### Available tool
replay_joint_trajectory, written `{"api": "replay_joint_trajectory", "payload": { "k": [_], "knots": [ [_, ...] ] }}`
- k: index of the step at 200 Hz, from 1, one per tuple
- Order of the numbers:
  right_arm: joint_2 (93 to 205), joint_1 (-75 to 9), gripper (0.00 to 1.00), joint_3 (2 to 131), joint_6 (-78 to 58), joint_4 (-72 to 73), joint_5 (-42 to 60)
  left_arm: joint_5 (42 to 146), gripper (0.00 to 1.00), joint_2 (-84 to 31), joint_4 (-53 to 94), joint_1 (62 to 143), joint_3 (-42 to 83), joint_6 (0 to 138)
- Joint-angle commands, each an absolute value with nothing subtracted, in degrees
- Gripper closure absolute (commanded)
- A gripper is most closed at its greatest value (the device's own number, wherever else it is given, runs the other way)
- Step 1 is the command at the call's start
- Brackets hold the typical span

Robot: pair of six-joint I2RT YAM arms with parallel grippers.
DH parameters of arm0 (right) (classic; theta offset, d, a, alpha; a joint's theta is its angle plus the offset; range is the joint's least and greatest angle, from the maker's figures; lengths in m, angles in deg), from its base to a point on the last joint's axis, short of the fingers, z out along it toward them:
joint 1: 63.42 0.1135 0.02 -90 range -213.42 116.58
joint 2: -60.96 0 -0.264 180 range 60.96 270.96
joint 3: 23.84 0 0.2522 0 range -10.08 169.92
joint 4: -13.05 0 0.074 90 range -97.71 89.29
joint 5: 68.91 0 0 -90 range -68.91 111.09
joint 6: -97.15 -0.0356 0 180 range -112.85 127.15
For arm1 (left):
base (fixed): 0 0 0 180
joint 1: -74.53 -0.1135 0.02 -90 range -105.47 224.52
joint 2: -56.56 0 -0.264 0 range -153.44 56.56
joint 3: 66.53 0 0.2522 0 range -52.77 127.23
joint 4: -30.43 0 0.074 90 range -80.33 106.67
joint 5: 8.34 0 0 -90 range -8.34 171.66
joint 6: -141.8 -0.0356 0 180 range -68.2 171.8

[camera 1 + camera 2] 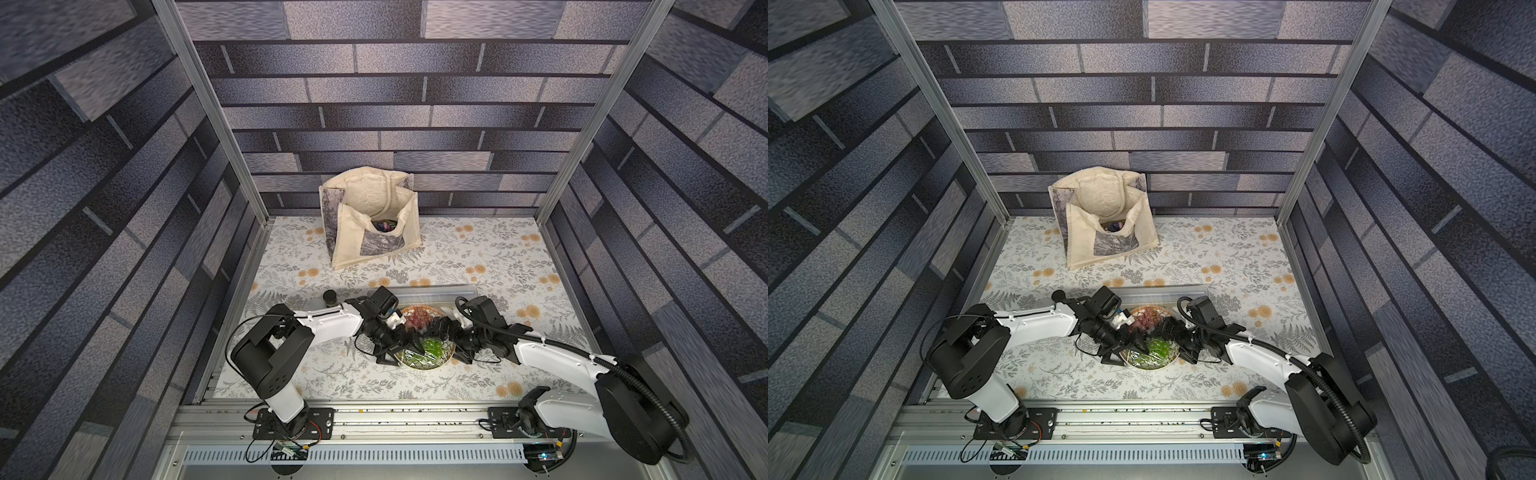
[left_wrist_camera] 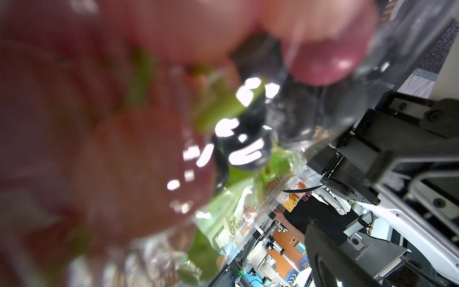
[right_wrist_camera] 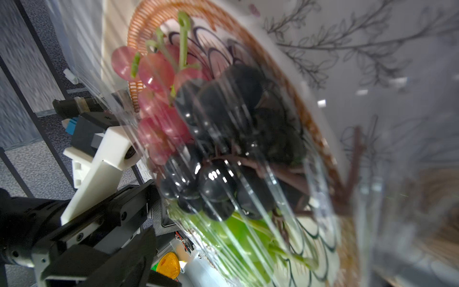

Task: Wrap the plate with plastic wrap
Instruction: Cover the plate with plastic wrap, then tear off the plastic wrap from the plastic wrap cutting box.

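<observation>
Already the left jaws and right jaws stand wide apart, gripping nothing, flanking the plate (image 1: pixel 422 367) at the counter's (image 1: pixel 478 257) front. Plastic wrap (image 3: pixel 248 174) lies stretched over its grapes (image 3: pixel 218 188); probably only edge-tucking remains.

A gold scalloped-rim plate (image 3: pixel 139 29) holds red, dark purple and green grapes (image 3: pixel 231 99).

left arm (image 1: pixel 328 322) and right arm (image 1: pixel 552 357) bend inward, low; left hand (image 1: pixel 401 348) and right hand (image 1: pixel 453 340) face each other, jaws spread wide.
</observation>
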State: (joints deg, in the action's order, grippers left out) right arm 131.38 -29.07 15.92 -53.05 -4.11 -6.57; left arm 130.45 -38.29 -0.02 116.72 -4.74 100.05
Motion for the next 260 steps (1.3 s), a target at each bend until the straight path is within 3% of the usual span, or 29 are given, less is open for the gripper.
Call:
{"api": "replay_joint_trajectory", "payload": {
  "k": [1,55,114,138,170,201,218,260],
  "knots": [
    [129.8,-28.2,0.0,16.0,-54.0,-0.9,-6.6,134.5,0.06,-39.0,4.8,117.7,-3.5,101.3],
    [120.5,-31.8,0.0,16.5,-45.5,-20.1,-1.8,129.8,0.05,-32.4,1.5,114.0,-7.1,101.2],
    [115.7,-34.5,0.0,24.4,-33.8,-36.8,5.5,124.5,0.03,-20.8,-15.1,104.8,-7.4,92.2],
    [115.5,-34.4,0.11,32.7,-26.7,-40.7,9.2,122.7,0.03,-16.7,-24.1,95.4,-3.3,84.3],
    [124.5,-30.4,0.35,45.4,-17.5,-43.1,13.8,122.7,0.1,-16.2,-22.3,83.6,-1.2,82.2],
    [136.5,-22.0,0.49,55.8,-12.3,-37.7,21.2,123.5,0.23,-20.7,-15.4,82.1,-1.1,83.3],
    [143.7,-18.7,0.55,60.7,-10.4,-34.2,23.4,123.2,0.3,-24.2,-13.4,83.4,-0.2,83.2],
    [158.8,-14.4,0.6,70.7,-8.4,-27.0,23.5,118.4,0.34,-31.3,-10.4,87.2,3.6,83.4]
  ]
}}
